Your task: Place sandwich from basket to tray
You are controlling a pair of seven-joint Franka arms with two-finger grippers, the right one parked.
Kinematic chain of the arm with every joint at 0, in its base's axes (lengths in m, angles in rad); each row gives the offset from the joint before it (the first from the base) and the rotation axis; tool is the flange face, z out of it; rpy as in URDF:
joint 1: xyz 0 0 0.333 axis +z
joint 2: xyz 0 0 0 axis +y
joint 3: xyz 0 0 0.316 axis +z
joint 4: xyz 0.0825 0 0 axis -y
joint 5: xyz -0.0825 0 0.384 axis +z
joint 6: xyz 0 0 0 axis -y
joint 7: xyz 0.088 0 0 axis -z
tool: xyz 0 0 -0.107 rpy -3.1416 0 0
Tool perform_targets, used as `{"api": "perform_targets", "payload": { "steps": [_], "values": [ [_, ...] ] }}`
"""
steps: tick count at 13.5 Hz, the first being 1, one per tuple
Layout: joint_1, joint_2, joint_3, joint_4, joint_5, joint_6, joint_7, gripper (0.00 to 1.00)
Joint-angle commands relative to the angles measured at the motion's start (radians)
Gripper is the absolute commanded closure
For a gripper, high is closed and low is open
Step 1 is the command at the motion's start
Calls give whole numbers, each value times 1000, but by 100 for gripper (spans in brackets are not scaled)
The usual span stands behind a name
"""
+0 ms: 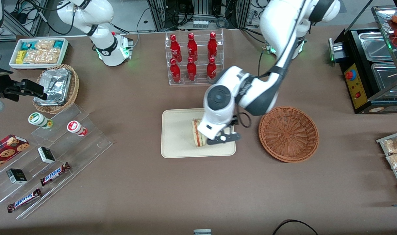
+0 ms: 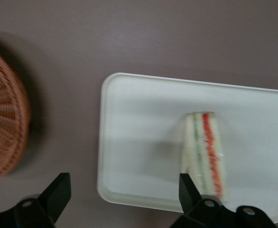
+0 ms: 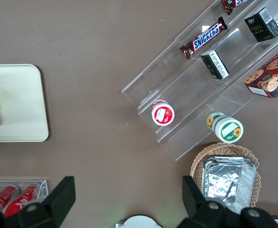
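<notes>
The sandwich [image 1: 198, 133] lies on the cream tray [image 1: 175, 137], its red and green filling edge showing. My left gripper [image 1: 223, 137] is open and empty, hovering high above the tray's end nearest the basket, beside the sandwich. The reddish-brown basket [image 1: 288, 133] sits beside the tray toward the working arm's end and looks empty. In the left wrist view the sandwich [image 2: 205, 152] rests on the tray [image 2: 143, 123]. One fingertip [image 2: 188, 187] is by the sandwich, and the gripper [image 2: 124, 192] spans the tray's corner. The basket [image 2: 3, 128] shows at the edge.
A clear rack of red bottles [image 1: 193, 57] stands farther from the camera than the tray. A tan basket with foil containers [image 1: 56, 86] and clear snack steps [image 1: 51, 153] lie toward the parked arm's end. A black food warmer [image 1: 371, 68] stands at the working arm's end.
</notes>
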Motion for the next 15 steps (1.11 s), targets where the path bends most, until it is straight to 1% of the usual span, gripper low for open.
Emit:
{"api": "perform_targets", "payload": {
  "steps": [1,4,7,8,12,14,15],
  "values": [
    [71,-135,-4,-173,-3,12,112,0],
    [150,-224,-4,-285,1,22,246,0],
    [230,-360,-4,-444,1,83,362,0],
    [238,-392,-4,-470,1,88,389,0],
    [309,-495,-1,-521,3,49,504,0],
    [390,-535,-19,-520,0,-6,563,0],
    [434,-554,-48,-515,0,-26,606,0]
  ]
}}
